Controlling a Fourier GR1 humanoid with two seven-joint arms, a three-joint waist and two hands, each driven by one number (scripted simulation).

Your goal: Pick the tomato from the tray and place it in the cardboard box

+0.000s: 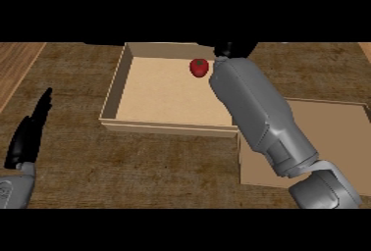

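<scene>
Tomato (199,67): sits inside the cardboard box (116,88), by the far right corner, close to the right wall.
Step in hand: looks like the letting-go; best lift straight up so nothing nudges the fruit.
Right hand (233,49): at the box's far rim, mostly hidden by its own forearm; cannot tell whether it grasps or has released.
Left hand (30,130): resting open at the left edge, fingers straight.
Tray (319,142): flat on the tabletop (145,166), just right of the box, under the right forearm.

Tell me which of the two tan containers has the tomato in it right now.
The deep-walled cardboard box at centre holds the tomato, near its far right corner. The flat tray on the right shows nothing on its visible part.
</scene>
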